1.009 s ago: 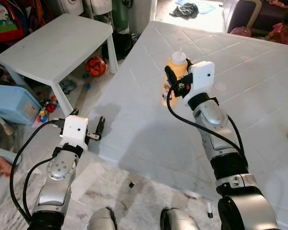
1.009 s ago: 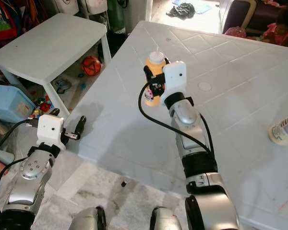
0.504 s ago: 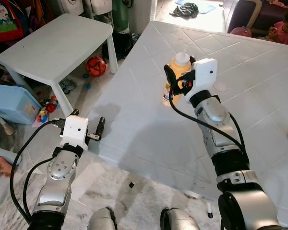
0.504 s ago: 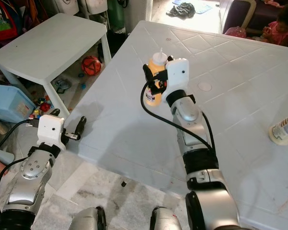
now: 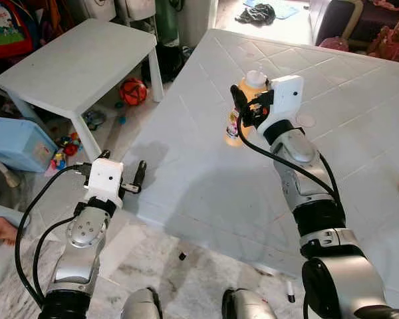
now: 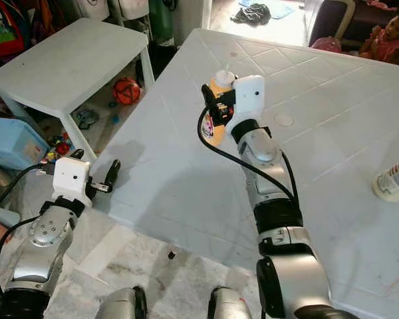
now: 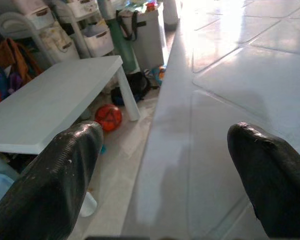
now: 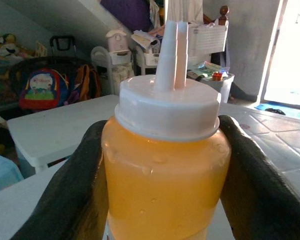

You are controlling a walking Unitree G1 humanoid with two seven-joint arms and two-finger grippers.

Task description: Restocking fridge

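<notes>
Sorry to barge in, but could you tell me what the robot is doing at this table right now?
The right end effector is closed around a squeeze bottle of orange sauce, one finger on each side of it, over the large white table. From these views it is hard to tell whether the bottle rests on the table or is lifted off it. The left end effector is open and idle at the table's near edge. Another bottle stands upright far to the right.
</notes>
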